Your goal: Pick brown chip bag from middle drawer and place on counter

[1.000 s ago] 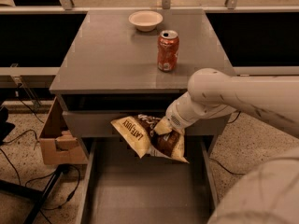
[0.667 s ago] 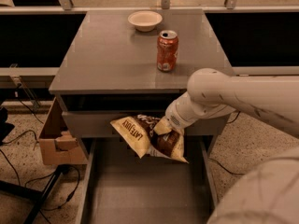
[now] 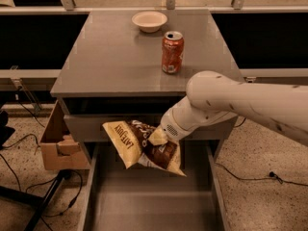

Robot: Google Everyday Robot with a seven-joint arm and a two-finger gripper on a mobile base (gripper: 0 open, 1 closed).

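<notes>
The brown chip bag [image 3: 144, 146], dark brown in the middle with tan-yellow ends marked "LATE JULY", hangs in the air above the open middle drawer [image 3: 149, 201] and in front of the cabinet's upper drawer front. My gripper [image 3: 159, 137] is shut on the bag's top middle and holds it clear of the drawer floor. My white arm reaches in from the right. The grey counter [image 3: 106, 57] lies above and behind the bag.
An orange soda can [image 3: 172, 52] stands on the counter right of centre. A white bowl [image 3: 149, 20] sits at the counter's back. A cardboard box [image 3: 60, 146] stands on the floor left of the cabinet, with cables around it.
The bag and my gripper have moved a little left and toward the camera; the bag has risen very slightly.
</notes>
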